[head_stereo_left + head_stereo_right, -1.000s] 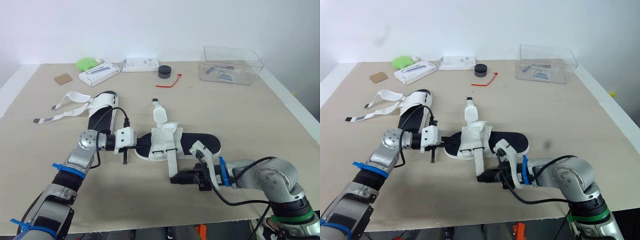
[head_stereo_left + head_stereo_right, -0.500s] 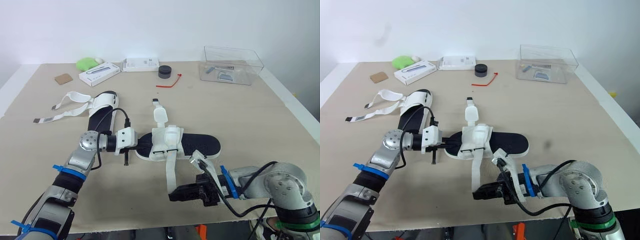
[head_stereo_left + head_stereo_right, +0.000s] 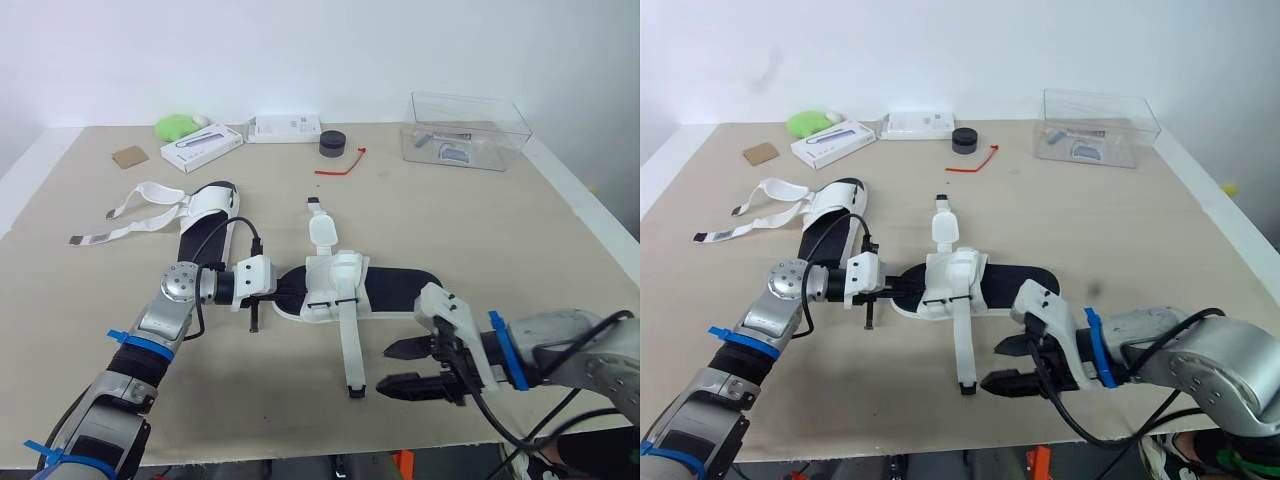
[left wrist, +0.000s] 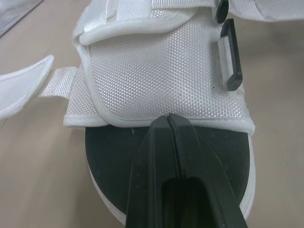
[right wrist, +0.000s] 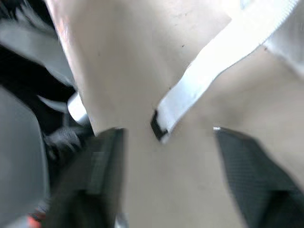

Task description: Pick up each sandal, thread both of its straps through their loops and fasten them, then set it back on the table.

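The right end effector (image 3: 400,367) is seen spread wide, low over the tabletop (image 3: 500,230), with nothing held. The loose strap (image 3: 349,345) of the near sandal (image 3: 400,290) is laid out just ahead of its fingertips. In the right wrist view the strap's black-tipped end (image 5: 159,128) is framed between the two fingers, apart from both. The left end effector (image 4: 168,119) is pinched fully closed, its tips set over the black insole (image 4: 118,156) at the edge of the white upper (image 4: 156,76). A second sandal (image 3: 212,200) is found beyond the left end effector, its straps lying unfastened.
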